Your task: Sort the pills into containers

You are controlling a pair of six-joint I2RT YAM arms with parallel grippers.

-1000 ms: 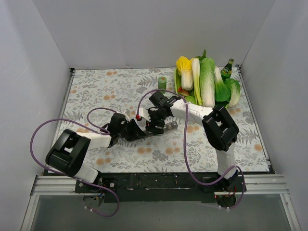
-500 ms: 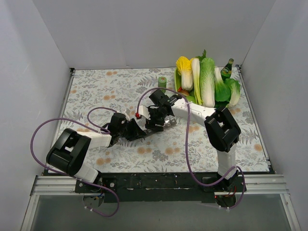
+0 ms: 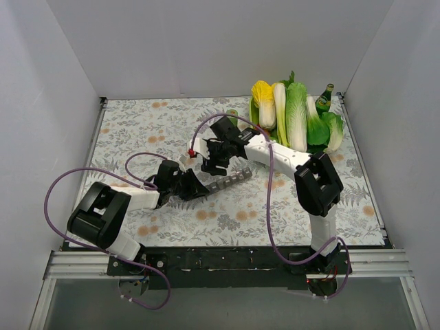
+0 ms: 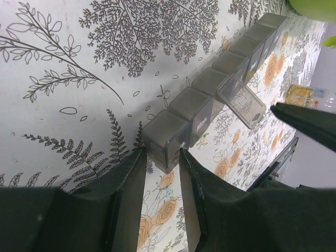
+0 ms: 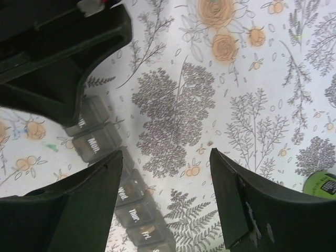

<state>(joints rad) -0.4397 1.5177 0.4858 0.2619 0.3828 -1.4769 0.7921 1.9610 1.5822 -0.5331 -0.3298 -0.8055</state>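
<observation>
We count one containers strip [image 4: 210, 86], its end clamped and partly hidden by the left pincer [image 4: 161, 155]; the right pincer [image 5: 164, 157] hangs released.

The left gripper [image 4: 161, 157] has two dark fingers [image 4: 126, 194] pinching the nearest end compartment of the containers [image 4: 210, 83]. This is a grey translucent strip of joined square boxes, running away to the far right across a white tablecloth [image 4: 79, 68] printed with grey ferns and orange flowers. One middle compartment's clear lid [image 4: 242, 106] stands flipped open. A dark pointed part [image 4: 310, 122] enters from the right.
</observation>
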